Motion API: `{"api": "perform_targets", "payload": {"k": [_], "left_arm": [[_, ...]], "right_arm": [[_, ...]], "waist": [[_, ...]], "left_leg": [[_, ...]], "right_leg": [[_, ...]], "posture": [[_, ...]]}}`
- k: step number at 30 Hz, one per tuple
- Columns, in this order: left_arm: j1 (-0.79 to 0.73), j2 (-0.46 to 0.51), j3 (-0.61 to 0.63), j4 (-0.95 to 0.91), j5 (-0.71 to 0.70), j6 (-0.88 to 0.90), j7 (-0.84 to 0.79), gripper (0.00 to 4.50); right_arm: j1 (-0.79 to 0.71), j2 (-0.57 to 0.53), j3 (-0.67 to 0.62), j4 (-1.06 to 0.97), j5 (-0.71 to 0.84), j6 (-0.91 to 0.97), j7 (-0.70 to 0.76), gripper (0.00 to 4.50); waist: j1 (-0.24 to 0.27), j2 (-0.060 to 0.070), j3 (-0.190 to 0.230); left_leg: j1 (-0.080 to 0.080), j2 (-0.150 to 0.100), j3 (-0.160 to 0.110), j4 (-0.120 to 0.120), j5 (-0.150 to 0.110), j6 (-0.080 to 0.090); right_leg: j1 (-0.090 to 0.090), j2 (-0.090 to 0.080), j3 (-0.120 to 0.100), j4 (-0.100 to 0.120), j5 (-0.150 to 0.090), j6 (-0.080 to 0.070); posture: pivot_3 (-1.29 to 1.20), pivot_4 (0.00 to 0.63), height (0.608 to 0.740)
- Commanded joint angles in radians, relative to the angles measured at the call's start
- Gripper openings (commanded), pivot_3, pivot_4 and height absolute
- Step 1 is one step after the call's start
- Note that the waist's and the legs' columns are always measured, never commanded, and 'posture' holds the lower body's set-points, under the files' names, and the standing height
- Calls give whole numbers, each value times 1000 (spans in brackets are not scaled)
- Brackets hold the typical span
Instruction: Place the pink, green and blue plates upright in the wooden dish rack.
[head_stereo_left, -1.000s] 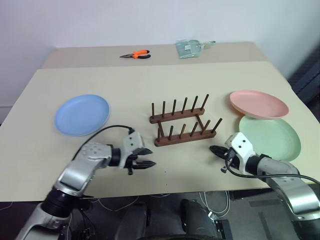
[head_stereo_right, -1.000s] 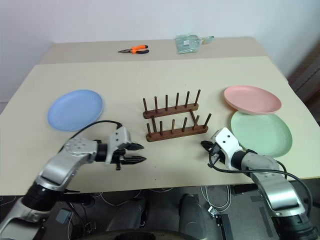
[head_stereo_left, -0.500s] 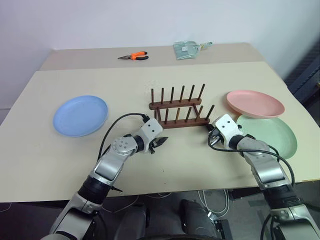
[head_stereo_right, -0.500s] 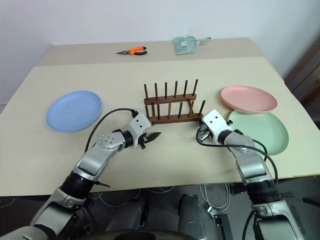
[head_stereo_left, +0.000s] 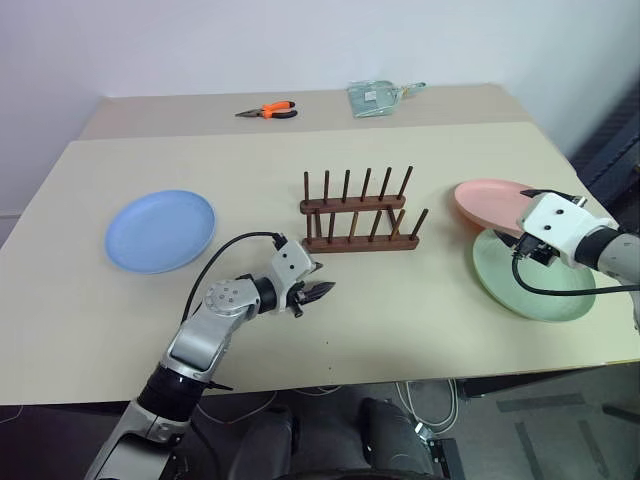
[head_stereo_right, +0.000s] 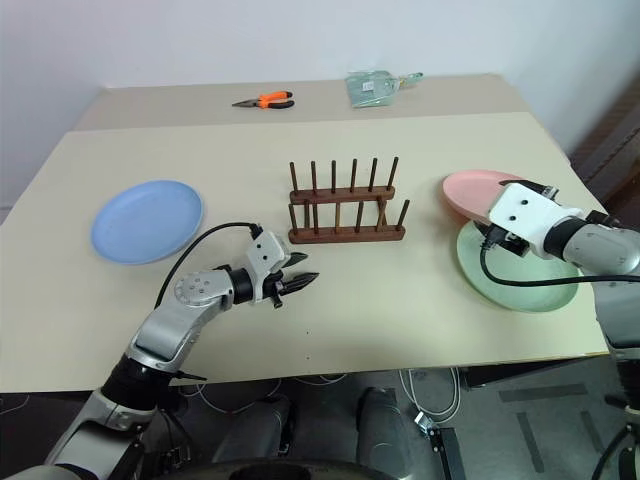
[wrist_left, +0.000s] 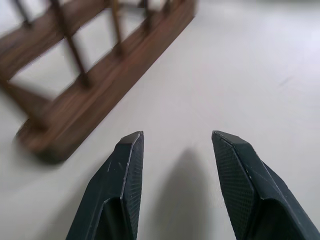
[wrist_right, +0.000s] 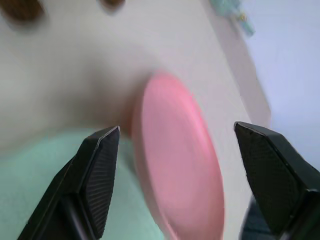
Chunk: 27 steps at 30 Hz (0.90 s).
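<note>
The wooden dish rack (head_stereo_left: 358, 222) stands empty mid-table. The blue plate (head_stereo_left: 160, 230) lies flat at the left. At the right the pink plate (head_stereo_left: 488, 200) rests with its near edge over the green plate (head_stereo_left: 535, 290). My left gripper (head_stereo_left: 322, 292) hovers low over the table just in front of the rack's left end, open and empty; the left wrist view shows the gripper (wrist_left: 177, 135) with the rack (wrist_left: 95, 85) ahead. My right gripper (wrist_right: 177, 127) is open wide above the two plates, with the pink plate (wrist_right: 175, 185) lying past its fingers.
Orange pliers (head_stereo_left: 270, 109) and a clear packet (head_stereo_left: 378, 97) lie on the far part of the table (head_stereo_left: 420, 330). The right table edge runs close beside the green plate. Bare tabletop lies between the blue plate and the rack.
My right gripper swung right and up, from the rack's right end to above the pink and green plates, and opened. The rack now stands squarer and farther back than one second ago.
</note>
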Motion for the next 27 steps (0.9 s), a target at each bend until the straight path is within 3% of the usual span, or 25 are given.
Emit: {"api": "perform_targets", "payload": {"k": [1,3,6,12,14,16,19,22,27], "left_arm": [[-14,-21,1,-50,-24,4,-1,2164],[-11,-26,3,-70,-34,12,-2,2164],[-3,-26,8,-96,-51,27,-8,2164],[38,10,14,-168,-80,58,-17,2164],[41,20,16,-170,-80,59,-14,2164],[41,30,25,-170,-86,63,-15,2164],[35,42,31,-164,-94,64,-21,2164],[27,45,32,-154,-99,61,-32,2164],[19,46,37,-158,-111,68,-42,2164]], "right_arm": [[-86,11,78,230,-113,-134,-81,3776],[-137,21,123,344,-159,-198,-121,3776],[-190,35,147,443,-181,-248,-164,2965],[-210,35,123,418,-178,-324,-219,27],[-198,38,67,331,-116,-311,-211,27],[-197,91,-36,181,74,-186,-157,27],[-216,219,-193,-137,568,222,-95,27],[-259,318,-303,-341,1046,530,-174,27],[-248,334,-305,-432,1218,715,-251,27]], "waist": [[0,1,0],[-2,1,0],[-6,2,0],[-17,2,0],[-17,2,1],[-19,2,1],[-20,2,1],[-14,2,1],[10,2,1]], "left_leg": [[0,0,0,0,0,0],[0,0,1,0,0,0],[0,0,2,-1,0,0],[0,0,2,-1,0,0],[0,0,2,-1,0,0],[0,0,2,-1,0,0],[0,1,1,-2,0,0],[0,1,-6,-2,0,0],[-2,0,-7,-1,0,0]], "right_leg": [[0,0,0,0,0,0],[-1,0,1,0,0,-1],[-1,0,2,0,2,-4],[-1,0,3,0,2,-4],[-1,0,3,0,2,-4],[-1,0,3,0,2,-4],[-1,1,4,1,3,-4],[-1,1,3,1,3,-4],[0,1,1,-1,2,-4]], "posture": [[0,150,740],[0,150,740],[0,150,740],[0,150,740],[0,150,740],[0,150,740],[0,150,740],[0,150,740],[0,150,740]]}}
